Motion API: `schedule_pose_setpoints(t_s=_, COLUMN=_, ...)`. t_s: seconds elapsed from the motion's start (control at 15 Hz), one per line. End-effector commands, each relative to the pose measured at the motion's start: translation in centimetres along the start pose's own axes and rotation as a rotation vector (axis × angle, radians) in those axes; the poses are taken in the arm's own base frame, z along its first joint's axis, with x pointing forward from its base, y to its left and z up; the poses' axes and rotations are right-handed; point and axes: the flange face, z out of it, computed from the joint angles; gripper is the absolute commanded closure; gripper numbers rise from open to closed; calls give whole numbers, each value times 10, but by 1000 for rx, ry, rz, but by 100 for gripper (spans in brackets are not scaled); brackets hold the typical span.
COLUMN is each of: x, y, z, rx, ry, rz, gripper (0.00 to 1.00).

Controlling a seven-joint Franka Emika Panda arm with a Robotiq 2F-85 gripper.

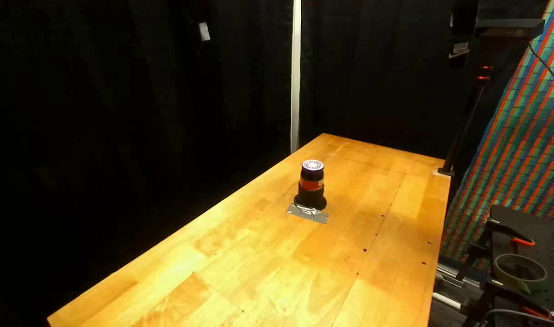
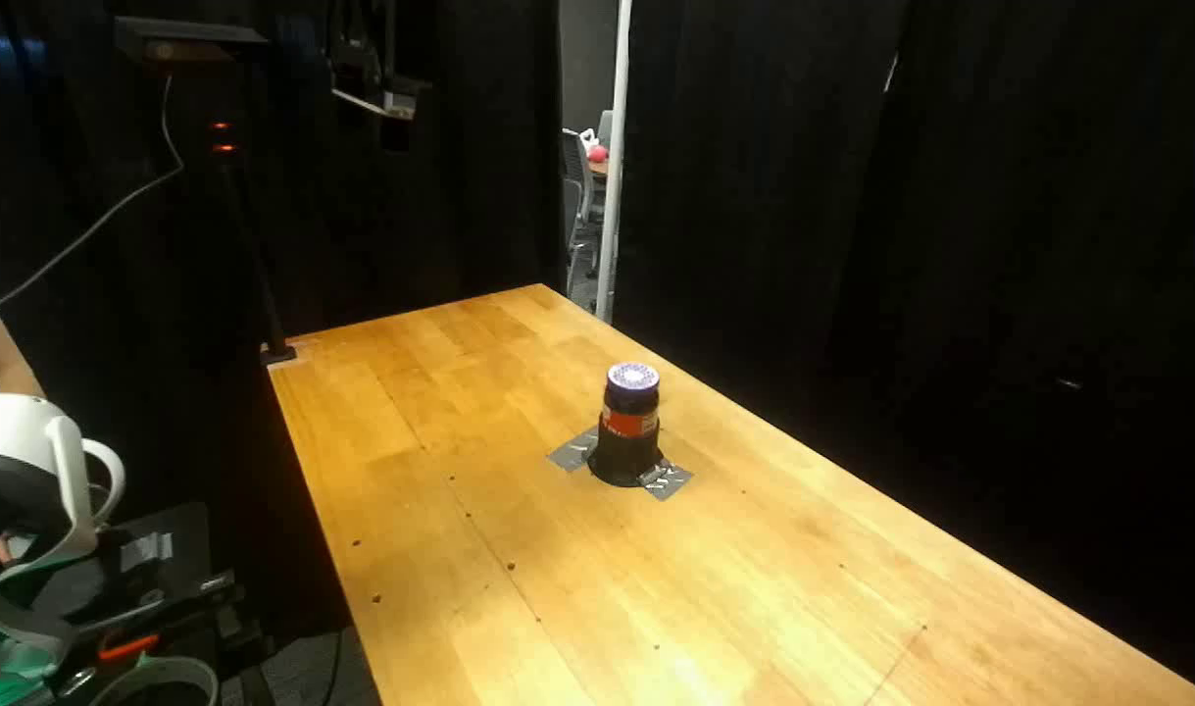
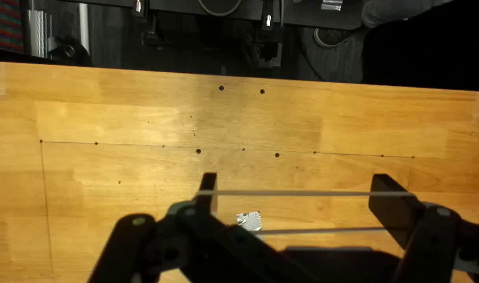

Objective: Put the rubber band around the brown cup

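Encircling the dark, orange-striped cup [image 1: 312, 184] inside the wooden counter's [image 1: 258, 272] edges remains; the wide-spread black gripper [image 3: 294, 184] stretches a pale rubber band [image 3: 294, 193].

Printed matter on the brown cup [image 1: 311, 184]. No word, brand, number or sign is legible in any view. In both exterior views, an orange-red label [image 2: 626, 423] runs across the cup's side, with a whitish patch [image 2: 649, 424] at its right-hand edge as pictured; the small marks on the label are too blurred to read. The cup's pale top [image 2: 633, 376] bears a ring-shaped pattern of darker marks; whether these are letters or ornament cannot be told.
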Motion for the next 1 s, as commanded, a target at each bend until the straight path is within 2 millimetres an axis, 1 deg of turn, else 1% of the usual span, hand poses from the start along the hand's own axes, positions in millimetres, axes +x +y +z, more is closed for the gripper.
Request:
schedule_pose_setpoints(t_s=0.0, x=0, y=0, z=-2, rx=0, ry=2, rz=0, gripper=0)
schedule_pose_setpoints(t_s=0.2, x=-1, y=-1, z=-6, rx=0, ry=11, rz=-1, gripper=0)
schedule_pose_setpoints(t_s=0.47, x=-1, y=-1, z=-6, rx=0, ry=12, rz=-1, gripper=0)
schedule_pose_setpoints(t_s=0.67, x=38, y=-12, z=1, rx=-23, ry=70, rz=40, gripper=0)
schedule_pose_setpoints(t_s=0.93, x=105, y=-27, z=27, rx=-29, ry=209, rz=108, gripper=0)
